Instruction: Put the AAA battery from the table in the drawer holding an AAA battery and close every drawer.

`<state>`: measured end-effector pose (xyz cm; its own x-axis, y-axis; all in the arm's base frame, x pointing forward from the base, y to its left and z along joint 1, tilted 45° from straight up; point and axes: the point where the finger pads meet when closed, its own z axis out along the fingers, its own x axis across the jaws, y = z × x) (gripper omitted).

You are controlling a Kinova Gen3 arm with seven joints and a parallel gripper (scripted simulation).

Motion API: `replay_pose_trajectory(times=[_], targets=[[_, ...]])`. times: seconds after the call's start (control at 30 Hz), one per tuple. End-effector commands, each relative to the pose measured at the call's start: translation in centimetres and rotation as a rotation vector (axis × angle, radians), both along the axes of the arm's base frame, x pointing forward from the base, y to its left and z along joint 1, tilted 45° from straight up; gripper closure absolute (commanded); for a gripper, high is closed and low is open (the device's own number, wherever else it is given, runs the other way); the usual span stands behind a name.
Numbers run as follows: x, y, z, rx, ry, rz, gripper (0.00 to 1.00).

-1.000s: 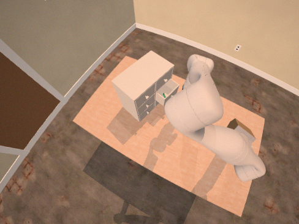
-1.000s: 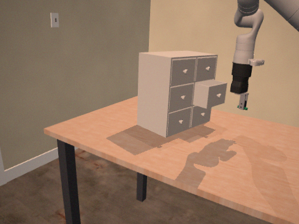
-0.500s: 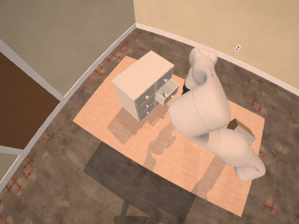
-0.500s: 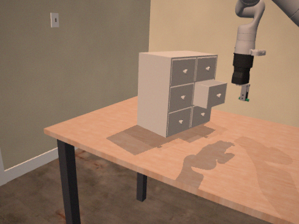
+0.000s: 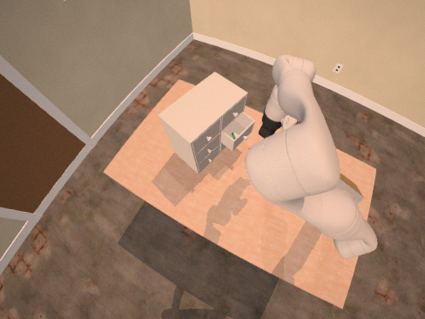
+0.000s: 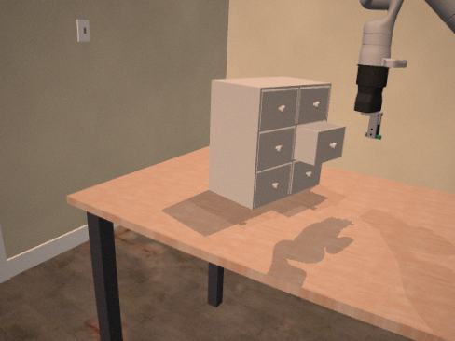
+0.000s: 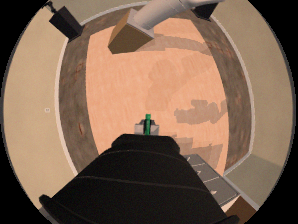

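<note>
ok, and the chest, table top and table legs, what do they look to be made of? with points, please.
Chest (image 5: 202, 105) (image 6: 233, 140): matte, pale, plain flat panels; painted wood or plastic, can't tell which.
Table top (image 5: 270, 244) (image 6: 154, 186) (image 7: 125, 80): likely wood or a wood-look laminate, from its fine streaky grain.
Legs (image 6: 103, 275): dark, square, smooth; probably painted metal.

The gripper (image 5: 266, 129) (image 6: 373, 136) (image 7: 147, 124) has risen, carrying the green battery (image 6: 379, 137) (image 7: 148, 124) up between its fingers, so the table (image 5: 257, 218) (image 6: 186, 233) (image 7: 120, 80) now lies farther below the fingertips and the pulled-out drawer (image 5: 242, 134) (image 6: 329, 143) sits lower relative to them. From above, the black gripper body emerges from under the arm (image 5: 296, 161) (image 6: 377, 42), whose broad bend shifts away from the chest (image 5: 202, 106) (image 6: 233, 140).
</note>
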<state>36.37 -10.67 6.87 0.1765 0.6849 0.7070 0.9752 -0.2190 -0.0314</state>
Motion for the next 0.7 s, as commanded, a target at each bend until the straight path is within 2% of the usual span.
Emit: replay_pose_trajectory(times=[0.0, 0.33, 0.67], targets=[[0.1, -0.5, 0.4, -0.004, -0.006, -0.004, 0.76], [-0.2, -1.8, 1.7, -0.004, -0.006, -0.004, 0.76], [-0.3, -2.2, 2.1, -0.004, -0.006, -0.004, 0.76]])
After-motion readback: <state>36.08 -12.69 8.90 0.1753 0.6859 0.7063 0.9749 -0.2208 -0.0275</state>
